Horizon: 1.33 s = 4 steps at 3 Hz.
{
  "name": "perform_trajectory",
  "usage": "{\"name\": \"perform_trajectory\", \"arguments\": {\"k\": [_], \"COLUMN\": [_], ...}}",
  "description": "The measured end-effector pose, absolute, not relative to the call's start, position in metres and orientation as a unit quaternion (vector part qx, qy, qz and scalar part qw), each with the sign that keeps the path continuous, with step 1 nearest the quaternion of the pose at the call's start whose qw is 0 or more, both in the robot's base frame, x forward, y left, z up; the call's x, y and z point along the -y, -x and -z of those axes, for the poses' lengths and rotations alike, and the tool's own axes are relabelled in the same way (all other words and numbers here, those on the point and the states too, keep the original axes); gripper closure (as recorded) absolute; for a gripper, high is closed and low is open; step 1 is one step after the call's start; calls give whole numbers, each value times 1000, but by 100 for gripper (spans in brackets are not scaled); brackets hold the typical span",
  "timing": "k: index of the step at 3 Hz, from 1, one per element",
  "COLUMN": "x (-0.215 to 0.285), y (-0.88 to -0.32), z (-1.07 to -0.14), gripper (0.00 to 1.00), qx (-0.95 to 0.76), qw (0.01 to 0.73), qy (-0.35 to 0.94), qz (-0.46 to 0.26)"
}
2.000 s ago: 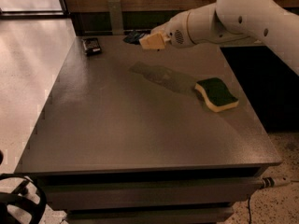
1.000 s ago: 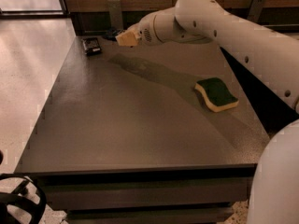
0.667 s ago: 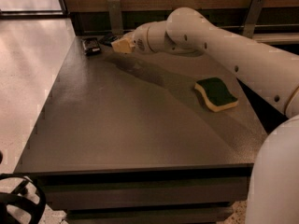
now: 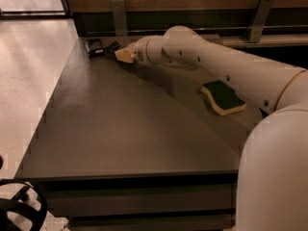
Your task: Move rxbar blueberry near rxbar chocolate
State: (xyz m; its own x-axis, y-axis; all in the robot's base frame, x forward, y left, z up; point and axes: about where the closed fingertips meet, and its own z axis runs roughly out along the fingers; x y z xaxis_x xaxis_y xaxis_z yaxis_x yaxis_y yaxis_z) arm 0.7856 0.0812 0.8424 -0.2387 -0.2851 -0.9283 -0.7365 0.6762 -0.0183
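Note:
The rxbar chocolate (image 4: 94,47), a small blackish-brown packet with a lighter patch, lies at the far left corner of the dark table (image 4: 120,129). My gripper (image 4: 121,55), with cream-coloured fingers, reaches across the far edge just right of it. It is shut on the rxbar blueberry (image 4: 112,46), whose dark end sticks out from the fingertips toward the chocolate packet. The blue bar is low over the table, a short gap from the packet. Most of the blue bar is hidden by the fingers.
A green-and-yellow sponge (image 4: 223,96) lies on the right part of the table. My white arm (image 4: 216,66) spans the far right of the table above it. A wooden wall with metal brackets (image 4: 119,16) runs along the far edge. Light floor lies to the left.
My gripper has carried the blue bar leftward along the far edge, from mid-table to just beside the chocolate packet, and lower. The sponge and the packet have not moved.

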Motion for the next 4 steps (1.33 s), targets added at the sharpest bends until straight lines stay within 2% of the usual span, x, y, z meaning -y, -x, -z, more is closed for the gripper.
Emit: {"name": "perform_trajectory", "arguments": {"k": [1,4], "x": [-83,-90], "y": [-785,-784], "z": [-842,-839], "gripper": [82,12], "qx": [-756,-755], "qw": [516,513], "qy": [339,342], "qz": [-220,-223]}}
